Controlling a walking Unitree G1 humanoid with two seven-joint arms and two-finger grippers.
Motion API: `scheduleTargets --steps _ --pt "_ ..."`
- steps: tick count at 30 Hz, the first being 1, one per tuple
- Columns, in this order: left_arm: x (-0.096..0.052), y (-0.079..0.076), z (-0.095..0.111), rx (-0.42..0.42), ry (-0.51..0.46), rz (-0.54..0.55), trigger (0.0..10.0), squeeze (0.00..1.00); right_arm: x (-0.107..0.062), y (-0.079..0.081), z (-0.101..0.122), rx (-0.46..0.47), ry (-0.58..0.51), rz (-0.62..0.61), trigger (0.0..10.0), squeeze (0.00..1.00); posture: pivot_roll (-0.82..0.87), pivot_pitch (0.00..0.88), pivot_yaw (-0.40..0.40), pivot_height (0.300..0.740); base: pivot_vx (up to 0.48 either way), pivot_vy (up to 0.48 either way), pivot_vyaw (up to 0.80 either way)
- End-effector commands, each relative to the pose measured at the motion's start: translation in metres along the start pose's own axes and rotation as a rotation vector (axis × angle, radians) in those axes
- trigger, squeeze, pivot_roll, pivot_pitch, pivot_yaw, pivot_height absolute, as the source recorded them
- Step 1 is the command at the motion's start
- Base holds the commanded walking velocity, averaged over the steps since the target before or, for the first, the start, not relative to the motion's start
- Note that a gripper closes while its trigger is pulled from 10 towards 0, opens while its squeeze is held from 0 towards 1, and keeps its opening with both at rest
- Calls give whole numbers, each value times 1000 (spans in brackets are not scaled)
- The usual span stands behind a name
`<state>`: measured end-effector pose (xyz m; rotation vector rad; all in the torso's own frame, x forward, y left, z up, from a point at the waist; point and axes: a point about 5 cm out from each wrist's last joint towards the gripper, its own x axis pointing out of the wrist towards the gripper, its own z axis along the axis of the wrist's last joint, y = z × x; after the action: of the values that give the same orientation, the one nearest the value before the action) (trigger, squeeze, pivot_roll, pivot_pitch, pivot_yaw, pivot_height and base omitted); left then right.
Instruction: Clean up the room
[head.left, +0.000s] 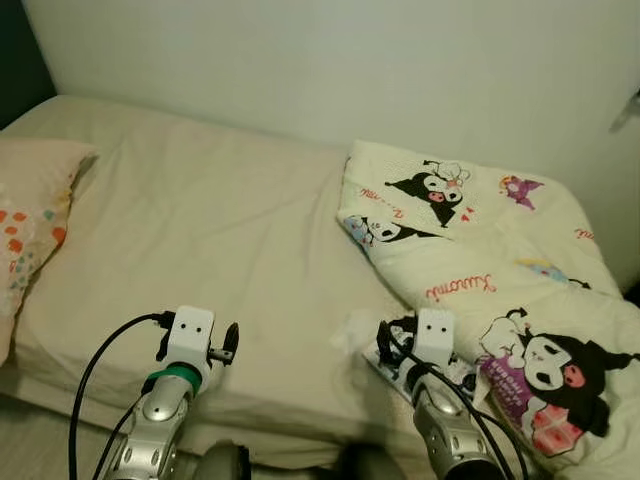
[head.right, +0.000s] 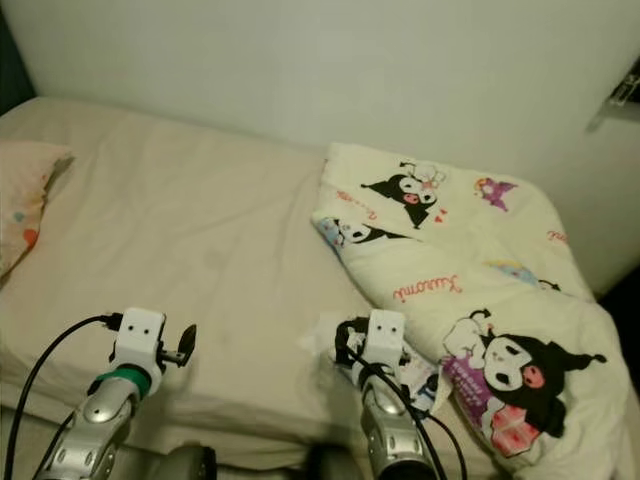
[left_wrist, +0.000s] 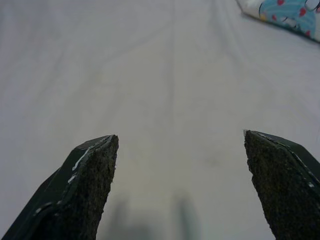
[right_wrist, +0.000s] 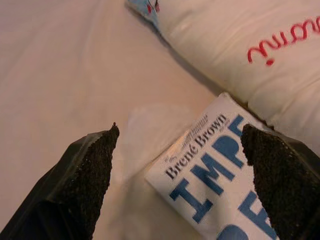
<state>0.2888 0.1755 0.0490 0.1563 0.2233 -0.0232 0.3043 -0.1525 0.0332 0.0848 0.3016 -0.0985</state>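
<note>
One bed (head.left: 200, 230) with a pale beige sheet runs along a plain wall (head.left: 330, 60); on it lie one folded comforter (head.left: 500, 260) printed with black-and-white cartoon figures, one pillow (head.left: 30, 220) with orange and red spots, one white book (right_wrist: 220, 170) with blue lettering, and what looks like one thin clear wrapper (right_wrist: 145, 130) whose outline is hard to make out; taking the book as landmark, the comforter lies just beyond it and to its right, its folded edge close against the book's far corner, while the pillow sits well apart at the bed's far left end; the wrapper lies on the sheet just left of the book and touches it; two hands are in view: the right hand (right_wrist: 180, 165) hovers directly over the book, its two black fingers spread wide with the book's left part between them and neither pad touching it; the left hand (left_wrist: 180, 180) hangs over bare sheet well to the left of the book, its fingers also spread wide with nothing between them; a broad stretch of bare sheet lies between the book and the pillow; the bed's near edge runs just under both wrists.
</note>
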Motion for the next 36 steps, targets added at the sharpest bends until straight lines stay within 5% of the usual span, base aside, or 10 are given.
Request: scheduleTargets --steps 1,23,32,33,34,35,36 --pt "-3 -2 -7 -11 30 2 10000 0 -2 -6 -4 -9 20 -13 10000 0 111 22 -54 617 0 0 0" --pt "-8 -2 -11 -20 47 15 10000 0 4 -6 2 -59 24 24 10000 0 107 34 -65 617 0 0 0" --pt "3 22 17 20 -32 86 10000 0 23 2 28 -95 -2 83 10000 0 121 62 -72 617 0 0 0" --pt "7 28 26 31 -47 94 10000 0 26 2 32 -102 1 87 10000 490 127 73 -75 617 0 0 0" --pt "9 32 32 37 -57 98 10000 0 28 1 34 -105 4 88 10000 490 127 73 -75 617 0 0 0" --pt "12 36 42 55 -77 93 10000 0 30 1 35 -112 16 90 10000 1000 143 89 -80 617 0 0 0" --pt "12 36 42 55 -77 93 10000 0 30 1 35 -112 16 90 10000 1000 143 89 -80 617 0 0 0"
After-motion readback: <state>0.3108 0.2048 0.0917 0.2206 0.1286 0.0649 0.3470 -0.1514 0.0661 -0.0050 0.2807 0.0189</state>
